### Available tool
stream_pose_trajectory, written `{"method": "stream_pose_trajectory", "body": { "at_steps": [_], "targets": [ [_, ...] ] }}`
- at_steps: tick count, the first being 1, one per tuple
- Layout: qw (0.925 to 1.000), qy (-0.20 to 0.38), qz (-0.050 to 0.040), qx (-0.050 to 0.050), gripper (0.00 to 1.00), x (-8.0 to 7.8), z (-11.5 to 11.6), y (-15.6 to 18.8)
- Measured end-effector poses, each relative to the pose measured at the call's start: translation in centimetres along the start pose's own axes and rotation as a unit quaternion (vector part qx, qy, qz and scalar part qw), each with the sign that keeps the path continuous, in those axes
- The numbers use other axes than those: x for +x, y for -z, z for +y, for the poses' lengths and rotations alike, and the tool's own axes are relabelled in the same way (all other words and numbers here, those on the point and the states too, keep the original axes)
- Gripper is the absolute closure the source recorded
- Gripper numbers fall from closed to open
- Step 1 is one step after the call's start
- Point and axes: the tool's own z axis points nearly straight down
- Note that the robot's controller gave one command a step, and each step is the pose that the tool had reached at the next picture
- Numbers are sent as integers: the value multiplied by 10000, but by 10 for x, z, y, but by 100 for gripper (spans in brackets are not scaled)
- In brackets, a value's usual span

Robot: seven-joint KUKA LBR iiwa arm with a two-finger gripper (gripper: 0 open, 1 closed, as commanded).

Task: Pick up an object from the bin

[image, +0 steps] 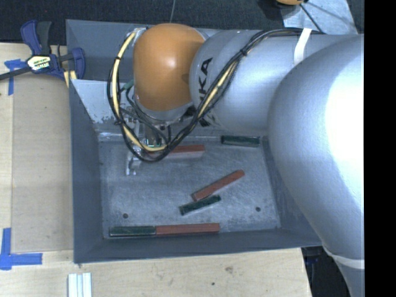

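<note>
Expect the red-brown bar (189, 151) just right of the gripper (133, 164) to be light and rigid; pinch it mid-length. You cannot tell the gripper's spread.

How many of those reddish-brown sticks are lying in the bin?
3 reddish-brown sticks: one along the near wall, one slanted mid-floor, one at the back, partly under the arm. The arm may hide more.
</note>
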Motion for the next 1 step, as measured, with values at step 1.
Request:
{"method": "stream_pose_trajectory", "body": {
  "at_steps": [1],
  "targets": [
    [10000,-15,-40,-9,0,-2,-1,5]
  ]
}}
